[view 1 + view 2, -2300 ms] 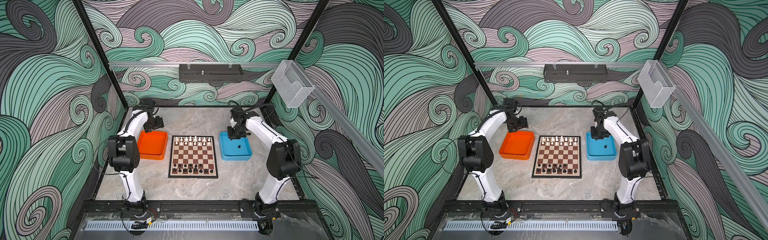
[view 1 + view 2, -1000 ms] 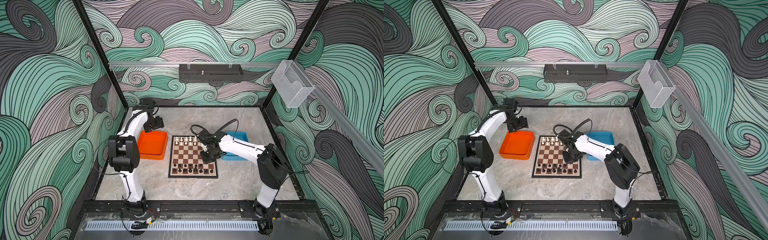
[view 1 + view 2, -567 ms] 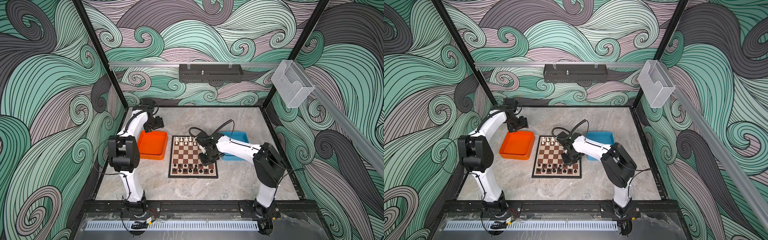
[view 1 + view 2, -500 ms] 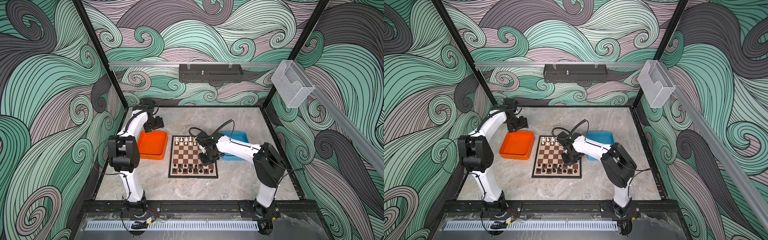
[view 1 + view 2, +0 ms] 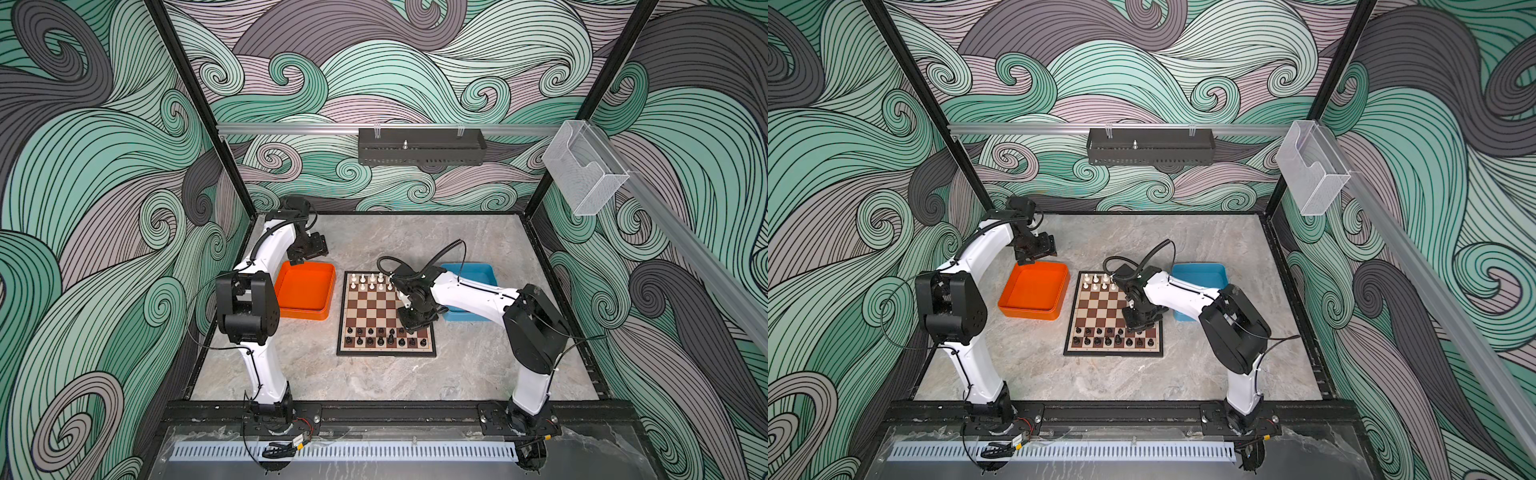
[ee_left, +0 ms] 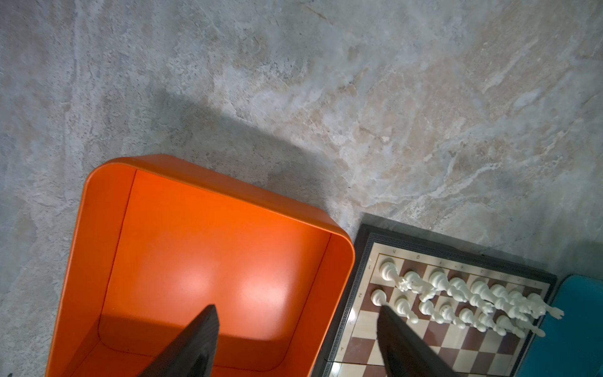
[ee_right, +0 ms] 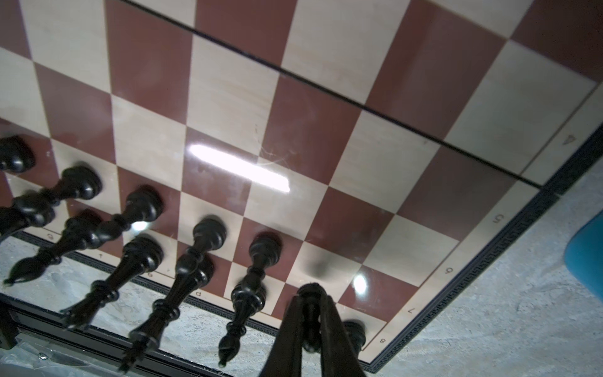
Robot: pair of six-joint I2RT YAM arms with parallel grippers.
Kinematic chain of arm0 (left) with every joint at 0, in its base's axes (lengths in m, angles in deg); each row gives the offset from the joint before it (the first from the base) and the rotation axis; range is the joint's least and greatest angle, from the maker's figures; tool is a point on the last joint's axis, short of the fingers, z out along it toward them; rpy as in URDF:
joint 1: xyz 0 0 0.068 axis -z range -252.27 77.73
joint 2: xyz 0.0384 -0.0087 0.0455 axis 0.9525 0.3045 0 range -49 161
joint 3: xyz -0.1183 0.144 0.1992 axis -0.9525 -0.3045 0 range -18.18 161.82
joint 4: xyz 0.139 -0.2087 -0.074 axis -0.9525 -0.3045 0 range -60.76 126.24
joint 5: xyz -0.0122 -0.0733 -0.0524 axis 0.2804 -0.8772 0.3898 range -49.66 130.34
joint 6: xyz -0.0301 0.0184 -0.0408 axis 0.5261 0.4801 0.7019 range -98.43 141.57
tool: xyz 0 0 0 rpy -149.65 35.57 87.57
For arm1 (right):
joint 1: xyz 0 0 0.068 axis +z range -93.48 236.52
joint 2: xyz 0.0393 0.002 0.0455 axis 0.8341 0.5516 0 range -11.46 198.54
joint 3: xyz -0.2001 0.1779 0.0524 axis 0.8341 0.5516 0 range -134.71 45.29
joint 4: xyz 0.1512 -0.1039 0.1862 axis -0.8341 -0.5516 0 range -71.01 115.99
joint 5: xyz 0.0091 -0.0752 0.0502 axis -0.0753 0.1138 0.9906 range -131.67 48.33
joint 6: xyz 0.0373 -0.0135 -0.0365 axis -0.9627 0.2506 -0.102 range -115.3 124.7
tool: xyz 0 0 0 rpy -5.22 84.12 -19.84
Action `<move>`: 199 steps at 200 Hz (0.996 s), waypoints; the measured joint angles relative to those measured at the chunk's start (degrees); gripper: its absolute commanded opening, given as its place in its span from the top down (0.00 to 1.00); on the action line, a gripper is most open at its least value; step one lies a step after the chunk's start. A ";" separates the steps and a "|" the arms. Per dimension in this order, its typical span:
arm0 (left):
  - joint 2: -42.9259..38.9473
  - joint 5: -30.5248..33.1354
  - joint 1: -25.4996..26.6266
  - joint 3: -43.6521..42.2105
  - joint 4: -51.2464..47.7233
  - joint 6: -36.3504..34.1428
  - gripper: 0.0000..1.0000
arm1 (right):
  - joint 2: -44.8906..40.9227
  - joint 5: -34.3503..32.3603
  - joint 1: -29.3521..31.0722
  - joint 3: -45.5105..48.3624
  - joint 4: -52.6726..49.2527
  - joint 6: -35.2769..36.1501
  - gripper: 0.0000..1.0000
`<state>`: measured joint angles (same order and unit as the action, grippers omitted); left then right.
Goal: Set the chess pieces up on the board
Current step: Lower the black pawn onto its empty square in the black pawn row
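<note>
Right gripper [image 7: 311, 295] pinches a small black plastic chessman [image 7: 310, 326] just above a vacant pawn-row square of the brown-and-cream chessboard [image 7: 228, 98], presumably for set-down; left gripper [image 6: 297, 310] gapes empty.

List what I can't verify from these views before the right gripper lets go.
- Blue tray contents: right arm covers part in both top views; right wrist view's edge cuts it.
- Held black piece, right wrist view: right gripper fingers cover it; board contact unclear.
- Other black pieces: tiny in top views; blurred, edge-cut in right wrist view.
</note>
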<state>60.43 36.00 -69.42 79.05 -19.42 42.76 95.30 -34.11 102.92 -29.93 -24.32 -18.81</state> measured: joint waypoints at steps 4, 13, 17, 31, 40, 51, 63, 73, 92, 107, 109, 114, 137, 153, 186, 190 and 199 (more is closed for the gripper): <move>0.00 0.00 0.00 0.00 0.00 0.00 0.21 | 0.00 0.00 0.02 0.00 0.00 -0.04 0.86; 0.00 -0.02 0.00 0.00 0.02 0.00 0.21 | 0.00 0.02 0.00 0.00 0.00 -0.13 0.86; 0.00 -0.04 0.00 0.00 0.02 0.00 0.21 | 0.00 0.02 0.00 0.00 0.00 -0.15 0.86; 0.00 -0.07 0.00 0.00 0.00 0.00 0.21 | 0.02 0.02 0.02 0.00 0.00 -0.15 0.85; 0.00 -0.13 0.00 0.00 0.02 0.00 0.21 | 0.02 0.02 0.04 0.00 -0.02 -0.17 0.85; 0.00 -0.17 0.00 0.00 0.02 0.00 0.21 | 0.02 0.02 0.04 0.00 -0.02 -0.17 0.85; 0.02 -0.20 0.00 0.00 0.02 0.02 0.21 | 0.04 0.02 0.04 0.00 -0.04 -0.28 0.85; 0.00 -0.22 0.00 0.00 0.02 0.00 0.21 | 0.04 0.02 0.04 0.00 -0.07 -0.46 0.84; 0.00 -0.24 0.00 0.00 0.02 0.00 0.21 | 0.15 0.00 0.04 0.00 -0.09 -0.68 0.84; 0.00 -0.24 0.00 0.00 0.02 0.00 0.21 | 0.20 0.00 0.04 0.00 -0.15 -0.76 0.84; 0.00 -0.24 0.00 0.00 0.02 0.02 0.21 | 0.20 0.00 0.04 0.00 -0.15 -0.79 0.84; 0.00 -0.24 0.00 0.00 0.02 0.00 0.21 | 0.22 0.00 0.04 0.00 -0.17 -0.79 0.84; 0.00 -0.26 0.00 0.00 0.02 0.00 0.21 | 0.44 -0.02 0.04 0.00 -0.31 -0.83 0.83; 0.00 -0.28 0.00 0.00 0.02 0.02 0.21 | 0.85 -0.04 0.04 0.00 -0.37 -0.90 0.82; 0.00 -0.39 0.00 -0.13 0.04 0.02 0.21 | 1.33 -0.31 0.04 0.00 -0.83 -0.98 0.82; 0.00 -0.39 0.00 -0.17 0.04 0.02 0.21 | 1.33 -0.37 0.04 0.00 -0.85 -0.98 0.82; 0.00 -0.42 0.00 -0.26 0.04 0.02 0.21 | 1.33 -0.57 0.04 0.00 -0.90 -0.98 0.81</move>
<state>60.43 35.59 -69.42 78.79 -19.38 42.79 96.64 -34.68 102.96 -29.93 -25.21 -19.79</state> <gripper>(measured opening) 0.788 0.185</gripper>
